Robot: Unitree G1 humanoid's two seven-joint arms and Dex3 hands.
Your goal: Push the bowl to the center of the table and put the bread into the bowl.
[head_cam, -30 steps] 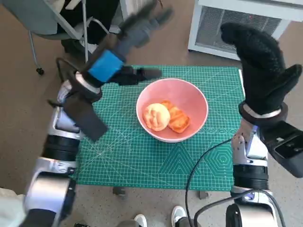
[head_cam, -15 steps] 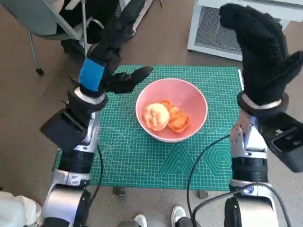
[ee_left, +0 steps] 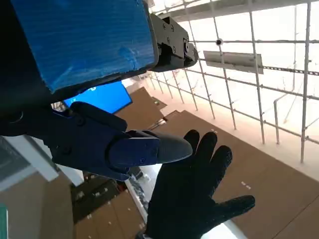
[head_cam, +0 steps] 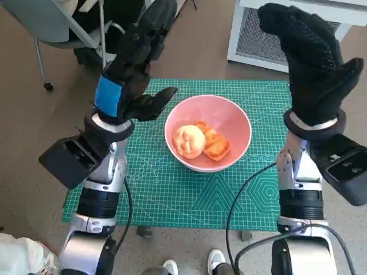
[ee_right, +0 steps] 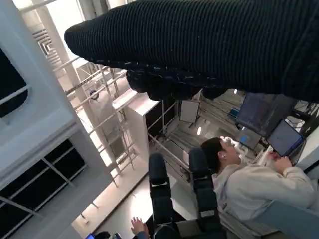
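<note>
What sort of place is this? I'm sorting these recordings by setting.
Probably a lab or office workspace in a tall, glass-walled building. A green cutting mat covers the small table, a person sits at computer screens, and high framed windows show in the wrist views.

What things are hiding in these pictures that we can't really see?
- The bread: head view, the bowl wall hides its underside, and I cannot tell how many pieces lie there.
- The mat: head view, the left hand covers one far corner and the right hand covers the other.
- The table: neither wrist view shows it; both point up at the room.
- Right hand's fingers: right wrist view, only one gloved finger and the tips of others.
</note>
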